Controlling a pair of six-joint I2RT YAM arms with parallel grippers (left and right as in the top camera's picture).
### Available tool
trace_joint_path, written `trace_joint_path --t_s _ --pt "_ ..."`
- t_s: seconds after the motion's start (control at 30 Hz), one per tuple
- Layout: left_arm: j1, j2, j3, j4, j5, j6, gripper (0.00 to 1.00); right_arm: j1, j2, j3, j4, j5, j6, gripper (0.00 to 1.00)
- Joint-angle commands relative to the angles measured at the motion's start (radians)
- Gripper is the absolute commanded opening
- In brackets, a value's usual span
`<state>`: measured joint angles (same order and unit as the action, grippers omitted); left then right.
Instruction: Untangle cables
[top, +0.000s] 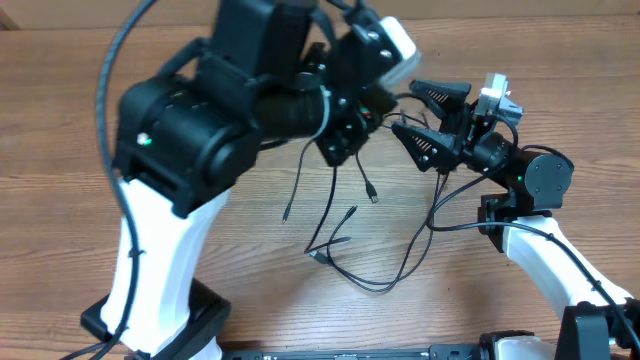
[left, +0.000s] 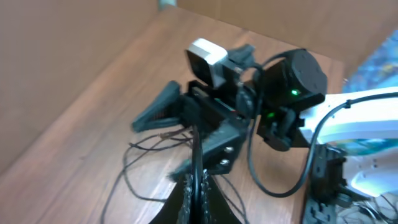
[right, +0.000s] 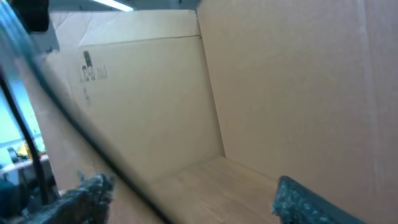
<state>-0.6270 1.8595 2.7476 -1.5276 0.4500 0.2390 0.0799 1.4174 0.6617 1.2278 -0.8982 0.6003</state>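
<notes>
Between two arms (top: 180, 130) (top: 545, 175), several tangled cables (top: 320, 255)

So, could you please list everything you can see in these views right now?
cables: several (tangled, exact count unclear), thin and black, on the table's middle, some strands lifted toward the arms
table: one, brown wood, under everything
cardboard walls: at least two panels, tan, behind the table
left arm: one, black and white, reaching over the cables, jaws closed on a cable
right arm: one, black and white, at the right, jaws spread open and pointing at the tangle
</notes>
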Motion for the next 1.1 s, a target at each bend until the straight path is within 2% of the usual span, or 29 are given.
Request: trace_joint_path --t_s 0.0,0.1,0.17,0.23,0.4,0.43,0.47,0.5,0.53,0.83,0.93,1.07 --pt "-0.033 0.012 0.004 0.000 0.041 0.010 0.04 0.003 -0.005 0.008 -0.005 0.034 -0.015 0.71" --pt "-0.035 0.011 0.004 -0.010 0.037 0.036 0.04 0.003 -0.005 0.008 -0.018 0.034 -0.040 0.45" --pt "-0.033 0.011 0.004 -0.019 0.018 0.039 0.04 0.003 -0.005 0.008 -0.031 0.033 -0.040 0.21" --pt "-0.033 0.011 0.004 -0.026 -0.003 0.038 0.04 0.003 -0.005 0.008 -0.048 0.033 -0.040 0.04" --pt "-0.033 0.011 0.004 -0.028 -0.063 0.038 0.05 0.003 -0.005 0.008 -0.055 0.034 -0.019 0.04" --pt "-0.033 0.011 0.004 -0.029 -0.081 0.038 0.12 0.003 -0.005 0.008 -0.055 0.034 -0.011 0.04" --pt "-0.033 0.011 0.004 -0.034 -0.108 0.038 0.43 0.003 -0.005 0.008 -0.055 0.034 0.014 0.04" --pt "-0.033 0.011 0.004 -0.037 -0.117 0.038 0.63 0.003 -0.005 0.008 -0.055 0.034 0.034 0.04" --pt "-0.033 0.011 0.004 -0.041 -0.122 0.039 1.00 0.003 -0.005 0.008 -0.055 0.034 0.046 0.04" --pt "-0.033 0.011 0.004 -0.046 -0.156 0.039 1.00 0.003 -0.005 0.077 -0.048 0.053 0.207 0.04" --pt "-0.033 0.011 0.004 -0.047 -0.165 0.038 0.99 0.003 -0.005 0.166 -0.165 0.048 0.263 0.04" --pt "-0.033 0.011 0.004 -0.047 -0.169 0.039 1.00 0.003 -0.005 0.324 -0.428 0.049 0.267 0.04"
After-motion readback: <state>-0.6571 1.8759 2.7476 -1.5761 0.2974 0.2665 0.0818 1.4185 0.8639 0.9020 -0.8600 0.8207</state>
